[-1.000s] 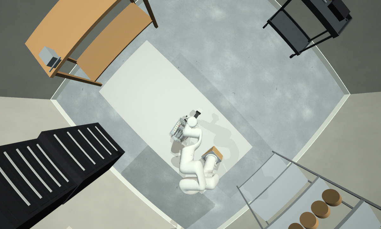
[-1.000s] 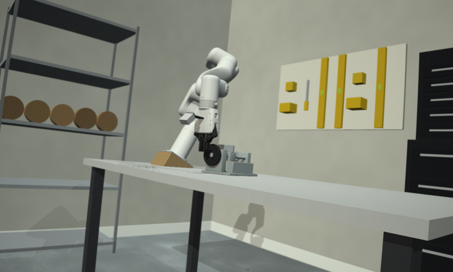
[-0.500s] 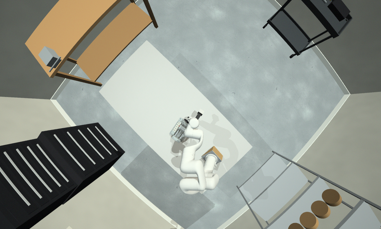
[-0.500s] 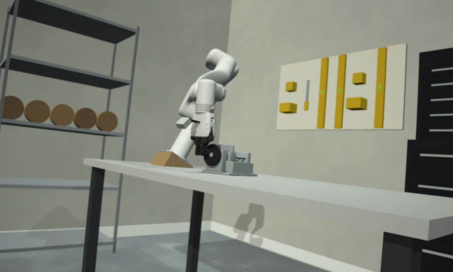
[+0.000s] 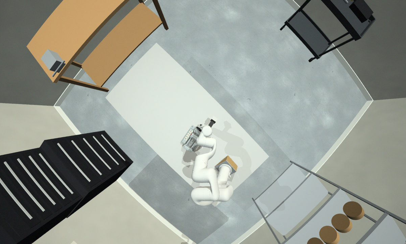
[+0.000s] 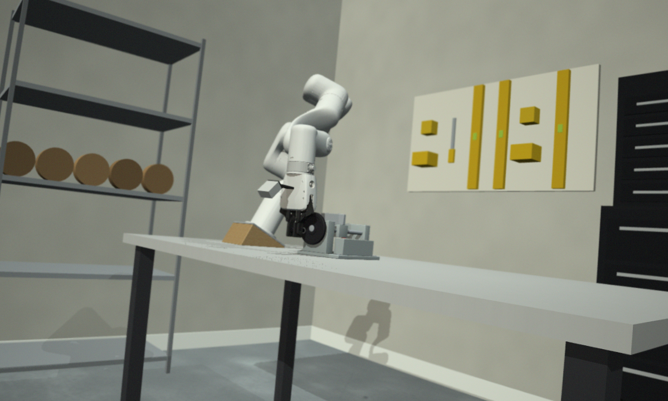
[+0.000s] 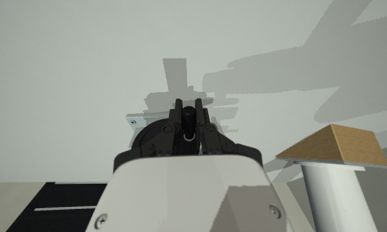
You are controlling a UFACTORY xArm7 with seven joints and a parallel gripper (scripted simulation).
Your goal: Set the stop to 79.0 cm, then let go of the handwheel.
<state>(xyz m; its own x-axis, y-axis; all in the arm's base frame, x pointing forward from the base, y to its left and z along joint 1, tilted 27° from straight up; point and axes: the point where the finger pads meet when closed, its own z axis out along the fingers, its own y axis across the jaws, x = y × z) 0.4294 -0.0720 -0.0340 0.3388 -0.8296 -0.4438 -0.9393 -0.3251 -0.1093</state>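
The black handwheel (image 6: 318, 235) (image 7: 148, 133) stands upright on the side of the grey stop device (image 5: 189, 140) (image 6: 354, 247). My gripper (image 7: 188, 107) (image 6: 295, 232) points down beside the wheel's face and is shut on its black handle (image 7: 189, 118), which stands between the two fingers in the wrist view. In that view most of the wheel lies left of the fingers. The arm covers the gripper in the top view. The device's scale and counter are too small to read, and the stop's setting cannot be told.
The device is on a pale table (image 5: 155, 90) (image 6: 456, 284). My arm's base stands on a wooden wedge (image 5: 232, 162) (image 6: 248, 236) (image 7: 358, 146) near it. A shelf rack (image 6: 101, 190) with round wooden discs and a black drawer cabinet (image 5: 86, 182) stand beyond the table.
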